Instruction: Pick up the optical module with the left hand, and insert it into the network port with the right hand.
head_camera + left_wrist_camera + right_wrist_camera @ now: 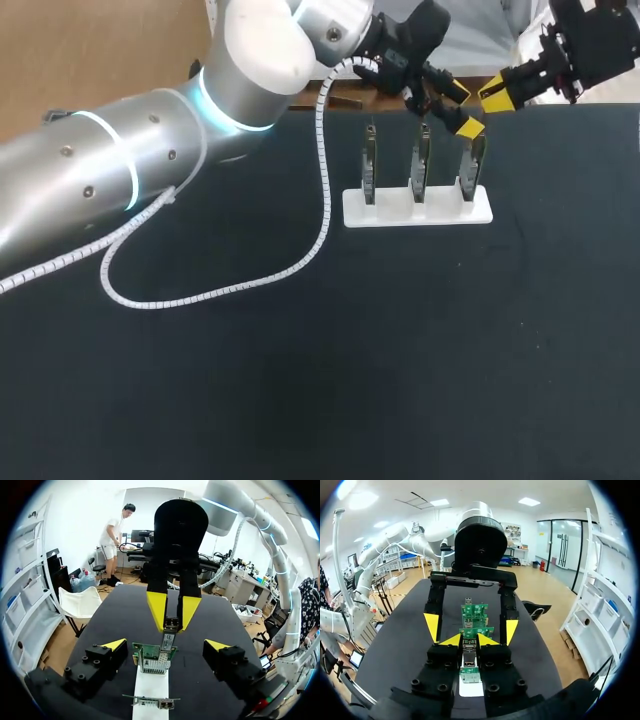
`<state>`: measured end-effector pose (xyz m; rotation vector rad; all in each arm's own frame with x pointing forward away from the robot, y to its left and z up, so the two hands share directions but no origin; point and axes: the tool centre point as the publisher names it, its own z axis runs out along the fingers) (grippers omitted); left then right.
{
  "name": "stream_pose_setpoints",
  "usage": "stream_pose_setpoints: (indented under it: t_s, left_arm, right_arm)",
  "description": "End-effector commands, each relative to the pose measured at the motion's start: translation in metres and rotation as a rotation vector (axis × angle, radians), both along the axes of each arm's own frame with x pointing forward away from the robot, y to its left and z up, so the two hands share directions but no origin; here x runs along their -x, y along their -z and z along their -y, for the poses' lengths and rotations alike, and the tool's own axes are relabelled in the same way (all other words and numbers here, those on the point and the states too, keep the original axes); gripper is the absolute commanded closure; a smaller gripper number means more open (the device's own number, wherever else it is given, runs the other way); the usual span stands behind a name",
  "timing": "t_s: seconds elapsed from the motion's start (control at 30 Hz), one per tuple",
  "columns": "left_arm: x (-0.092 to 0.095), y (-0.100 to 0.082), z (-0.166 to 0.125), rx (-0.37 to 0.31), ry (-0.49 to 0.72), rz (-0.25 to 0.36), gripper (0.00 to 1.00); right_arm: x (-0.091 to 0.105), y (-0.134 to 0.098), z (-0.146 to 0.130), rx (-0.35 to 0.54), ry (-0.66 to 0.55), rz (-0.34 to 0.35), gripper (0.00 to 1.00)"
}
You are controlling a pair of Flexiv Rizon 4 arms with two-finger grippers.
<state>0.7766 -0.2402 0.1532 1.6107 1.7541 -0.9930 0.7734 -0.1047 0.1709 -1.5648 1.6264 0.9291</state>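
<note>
The white stand [418,210] sits on the black bench [300,380], with three green boards [474,611] standing in it. Above the stand's right end, my right gripper [469,641] is clenched on the optical module [169,630], right at the network port [154,664]. My left gripper [166,645] hangs wide open around that end of the stand.

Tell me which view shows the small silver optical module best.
The left wrist view: the small silver optical module shows plainly between the right gripper's yellow tips, above the green circuit board. The right wrist view shows only a sliver between the gripper blocks; in the head view I cannot make it out.
</note>
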Motion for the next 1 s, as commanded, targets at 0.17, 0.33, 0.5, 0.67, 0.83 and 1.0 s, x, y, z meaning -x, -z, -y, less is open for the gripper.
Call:
stream_pose_setpoints:
  t_s: [0.17, 0.33, 0.5, 0.67, 0.83, 1.0]
  left_arm:
    - [-0.002, -0.001, 0.001, -0.005, 0.002, -0.003, 0.00]
    - [-0.002, -0.001, 0.001, -0.005, 0.002, -0.003, 0.00]
    - [-0.002, -0.001, 0.001, -0.005, 0.002, -0.003, 0.00]
    - [-0.002, -0.001, 0.001, -0.005, 0.002, -0.003, 0.00]
    - [-0.002, -0.001, 0.001, -0.005, 0.002, -0.003, 0.00]
    - [-0.002, -0.001, 0.001, -0.005, 0.002, -0.003, 0.00]
  right_arm:
    - [-0.002, 0.005, 0.000, -0.001, -0.003, -0.005, 1.00]
    - [-0.001, 0.008, 0.001, 0.002, -0.005, -0.011, 1.00]
    - [-0.003, 0.010, 0.003, 0.005, -0.003, -0.012, 1.00]
    - [-0.003, 0.012, 0.003, 0.010, -0.006, -0.017, 1.00]
    - [-0.004, 0.014, 0.003, 0.011, -0.007, -0.020, 1.00]
    - [-0.004, 0.017, 0.003, 0.014, -0.004, -0.023, 1.00]
